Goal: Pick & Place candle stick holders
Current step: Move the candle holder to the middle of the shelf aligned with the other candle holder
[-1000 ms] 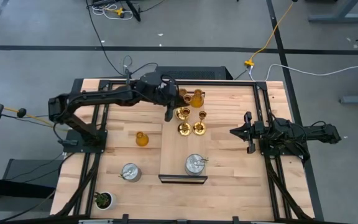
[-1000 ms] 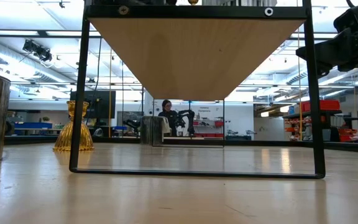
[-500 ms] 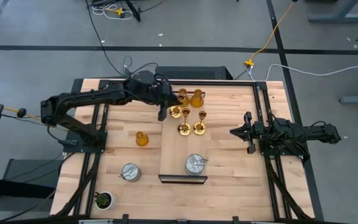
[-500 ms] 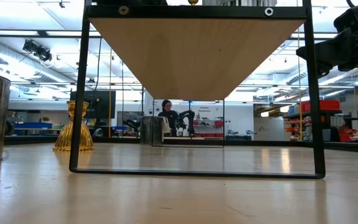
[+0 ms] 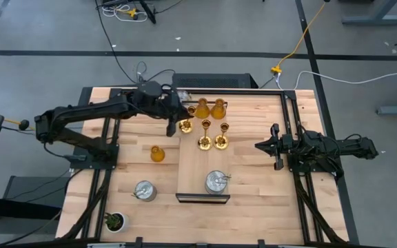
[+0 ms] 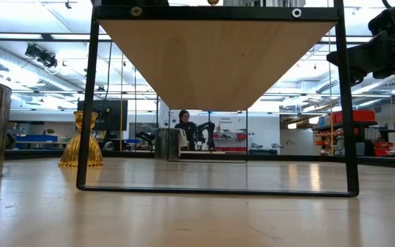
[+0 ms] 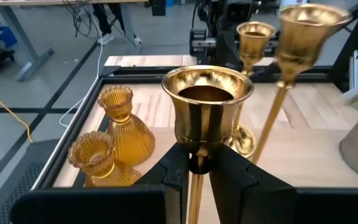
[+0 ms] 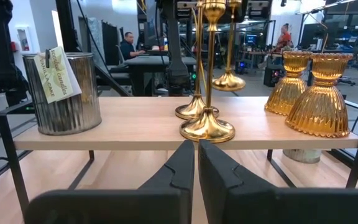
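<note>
Since a second ago the left gripper [image 5: 172, 126] has drawn back toward the left edge of the raised shelf [image 5: 191, 172], carrying a gold candle holder [image 5: 186, 126] with it; the holder sat nearer the other gold ones before.
- Left gripper: fingers clamped on the thin stem just under the cup [image 7: 207, 102]. Holder upright, at the shelf's left rim.
- Beyond the held holder: two more gold holders [image 5: 213, 142] stand on the shelf, close together. Two amber holders [image 5: 210, 109] stand just behind the gripper's load, near the shelf's far edge.
- One amber holder [image 5: 157, 153] stands on the desk [image 5: 253, 200] below, off the shelf, on the near side of the left gripper.
- Silver tins: one [image 5: 216, 182] on the shelf's near end, one [image 5: 144, 191] down on the desk. A third is visible at the shelf's far left corner.
- Right gripper [image 5: 276, 147]: fingers together, empty, waiting well to the right of the shelf, pointed at it.

Judgement: the gold holder looks mid-transfer, likely being set down on the shelf; stem grip is narrow, so tipping is the risk.

Surface: pale wood desk with black rails; a small potted plant [image 5: 114, 221] at the near left corner. Room: grey floor, cables, open workshop; a seated person [image 6: 183, 125] far behind.
</note>
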You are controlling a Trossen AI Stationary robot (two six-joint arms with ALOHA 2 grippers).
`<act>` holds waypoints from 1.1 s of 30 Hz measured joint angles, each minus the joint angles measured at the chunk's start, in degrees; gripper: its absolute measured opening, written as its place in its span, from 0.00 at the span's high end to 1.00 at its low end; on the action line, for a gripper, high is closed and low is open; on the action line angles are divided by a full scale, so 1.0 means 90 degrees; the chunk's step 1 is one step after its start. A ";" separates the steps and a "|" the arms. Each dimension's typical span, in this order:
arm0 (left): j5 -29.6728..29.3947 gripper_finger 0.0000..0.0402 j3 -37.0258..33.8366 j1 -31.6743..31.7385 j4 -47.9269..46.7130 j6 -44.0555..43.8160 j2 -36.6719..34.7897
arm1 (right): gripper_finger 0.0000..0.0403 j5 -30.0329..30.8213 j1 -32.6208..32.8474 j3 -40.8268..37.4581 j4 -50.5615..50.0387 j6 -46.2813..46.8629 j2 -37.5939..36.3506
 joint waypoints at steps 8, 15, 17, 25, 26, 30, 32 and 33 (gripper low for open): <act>-0.0109 0.87 -0.0281 -0.0206 -0.0011 -0.0185 -0.0352 | 0.93 0.0009 -0.0002 0.0000 -0.0001 0.0002 0.0000; -0.0026 0.87 -0.0277 -0.0494 0.0136 -0.0414 -0.0360 | 0.93 0.0022 0.0000 0.0000 0.0000 0.0002 0.0000; -0.0025 0.87 -0.0277 -0.0530 0.0128 -0.0414 -0.0360 | 0.93 0.0018 0.0000 0.0000 0.0002 -0.0001 0.0000; -0.0100 0.87 -0.0277 -0.0669 0.0127 -0.0410 -0.0360 | 0.93 -0.0002 0.0000 0.0000 0.0000 -0.0001 0.0000; -0.0147 0.87 -0.0277 -0.0685 0.0127 -0.0407 -0.0360 | 0.93 -0.0002 -0.0002 0.0000 0.0000 0.0001 0.0000; -0.0194 0.87 -0.0277 -0.0705 0.0127 -0.0290 -0.0360 | 0.93 0.0000 -0.0002 0.0000 0.0000 0.0002 0.0000; -0.0199 0.87 -0.0277 -0.0725 0.0127 -0.0293 -0.0360 | 0.93 0.0000 -0.0002 0.0000 0.0000 0.0002 0.0000; -0.0203 0.87 -0.0277 -0.0734 0.0127 -0.0291 -0.0360 | 0.93 0.0000 -0.0002 0.0002 0.0000 0.0002 0.0000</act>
